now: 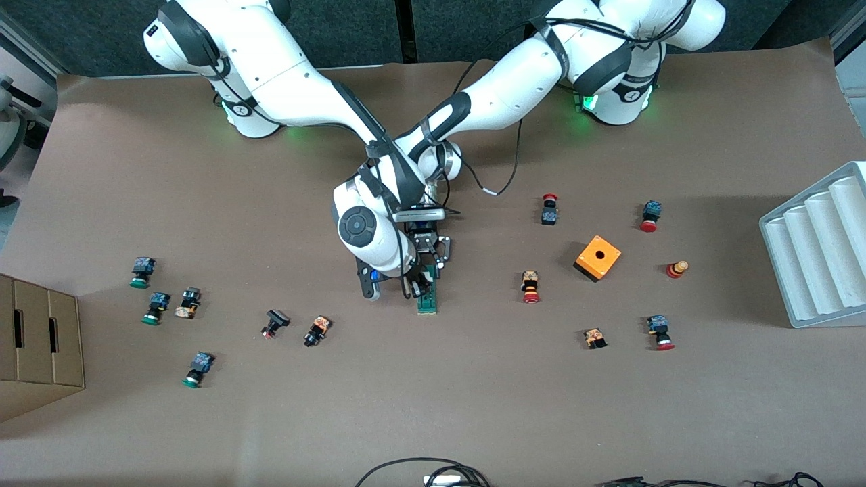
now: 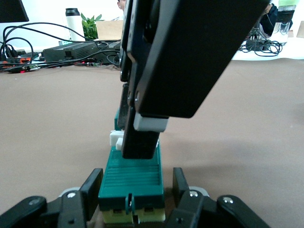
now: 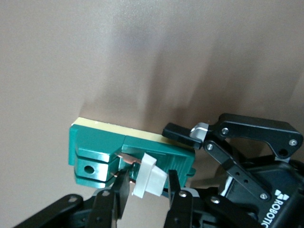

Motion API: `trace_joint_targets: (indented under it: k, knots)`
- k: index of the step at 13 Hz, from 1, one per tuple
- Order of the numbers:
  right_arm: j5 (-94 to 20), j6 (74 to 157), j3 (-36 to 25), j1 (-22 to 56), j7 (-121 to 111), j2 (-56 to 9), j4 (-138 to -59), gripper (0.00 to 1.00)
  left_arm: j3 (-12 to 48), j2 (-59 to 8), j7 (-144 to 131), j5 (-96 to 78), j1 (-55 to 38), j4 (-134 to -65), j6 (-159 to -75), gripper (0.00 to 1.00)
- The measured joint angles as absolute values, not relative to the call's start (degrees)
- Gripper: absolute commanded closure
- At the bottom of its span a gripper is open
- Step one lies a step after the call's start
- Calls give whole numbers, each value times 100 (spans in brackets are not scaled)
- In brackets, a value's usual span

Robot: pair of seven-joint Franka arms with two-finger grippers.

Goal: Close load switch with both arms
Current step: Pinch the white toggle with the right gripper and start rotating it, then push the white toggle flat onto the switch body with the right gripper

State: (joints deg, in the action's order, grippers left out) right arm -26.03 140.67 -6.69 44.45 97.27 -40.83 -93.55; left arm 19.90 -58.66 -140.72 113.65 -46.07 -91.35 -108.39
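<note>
Cables point(image 1: 423, 470) are noted at the table edge, nearer to the front camera than the load switch point(image 1: 427, 301).

Cardboard box point(image 1: 40, 345): set well apart from the load switch, at the right arm's end of the table.

Green-capped buttons point(image 1: 155, 308): three are scattered near the box, between it and the load switch. One more small part point(image 1: 188, 302) lies among them.

Two further buttons point(image 1: 274, 323) point(image 1: 316, 330): laid closer to the load switch, on the same side.

Load switch: found mid-table, lying flat under both grippers.

Right gripper point(image 3: 146, 183): brought down from above and set about the white sliding tab point(image 3: 149, 178). Whether the tab is yet clamped cannot be told.

Left gripper point(image 2: 137, 190): set part open around one end of the load switch, with the green body between its fingers point(image 2: 92, 187).

Red-capped buttons point(image 1: 531, 287): several are strewn toward the left arm's end from the load switch.

Orange cube point(image 1: 597, 257): placed among them, its hole facing up.

White ribbed tray point(image 1: 818, 250): kept farthest from the load switch, at the left arm's end.

Step in hand, as judged: the body is braced by one arm while the tab is being engaged by the other. The closing itself appears not yet done.

Next move, as judged: a firm hold on the tab is required, then a push along the body's length. The bracing gripper must be kept in place so that the block is not dragged or tipped.
</note>
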Motion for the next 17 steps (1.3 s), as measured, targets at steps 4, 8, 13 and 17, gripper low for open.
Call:
trace_joint_targets:
  k: [4, 8, 13, 17]
  knots:
    - [-2603, 13946, -673, 4416, 9727, -4082, -9287, 60, 1990, -5866, -14073, 11365, -4607, -9135, -10839, 33]
    - [-2629, 13826, -667, 4369, 9731, -4078, -9217, 60, 1990, -5866, -14073, 11365, -4607, -9135, -10839, 33]
    - [-2682, 13611, -663, 4281, 9741, -4071, -9043, 61, 1990, -5867, -14073, 11365, -4607, -9135, -10839, 33]
    - [-2715, 13572, -662, 4261, 9744, -4071, -9003, 62, 1990, -5867, -14073, 11365, -4607, -9135, -10838, 33]
